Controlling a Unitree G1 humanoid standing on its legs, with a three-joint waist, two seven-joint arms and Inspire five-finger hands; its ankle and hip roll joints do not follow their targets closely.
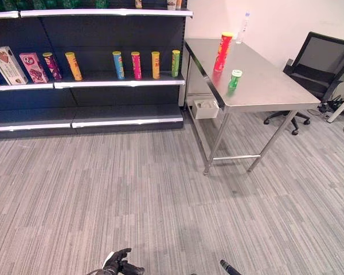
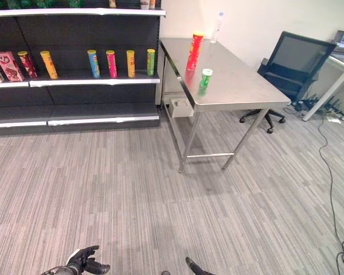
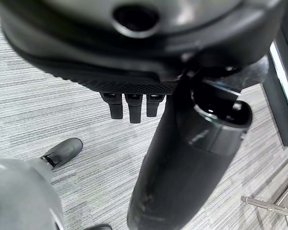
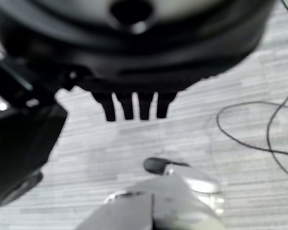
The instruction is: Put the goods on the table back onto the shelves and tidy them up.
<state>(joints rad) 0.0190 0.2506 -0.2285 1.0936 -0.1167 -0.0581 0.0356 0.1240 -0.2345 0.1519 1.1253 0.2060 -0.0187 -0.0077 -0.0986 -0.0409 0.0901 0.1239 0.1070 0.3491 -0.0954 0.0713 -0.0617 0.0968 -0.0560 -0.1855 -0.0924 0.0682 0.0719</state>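
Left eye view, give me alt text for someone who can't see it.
A steel table holds a tall red can, a short green can and a clear bottle, beside dark shelves lined with snack cans. The left hand hangs low, empty.

A steel desk [image 1: 275, 86] carries a tall red can [image 1: 223, 51] and a short green can [image 1: 235, 79]; the shelf [image 1: 120, 82] beside holds upright cans.

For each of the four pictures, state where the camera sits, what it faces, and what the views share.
Left eye view: on the head, facing shelves and table; left robot hand low.
Right eye view: beside it, same scene, red can, green can.
Left wrist view: along the hanging fingers, towards floor.
Right wrist view: along the right robot hand, towards floor.
Shared: grey carpet.
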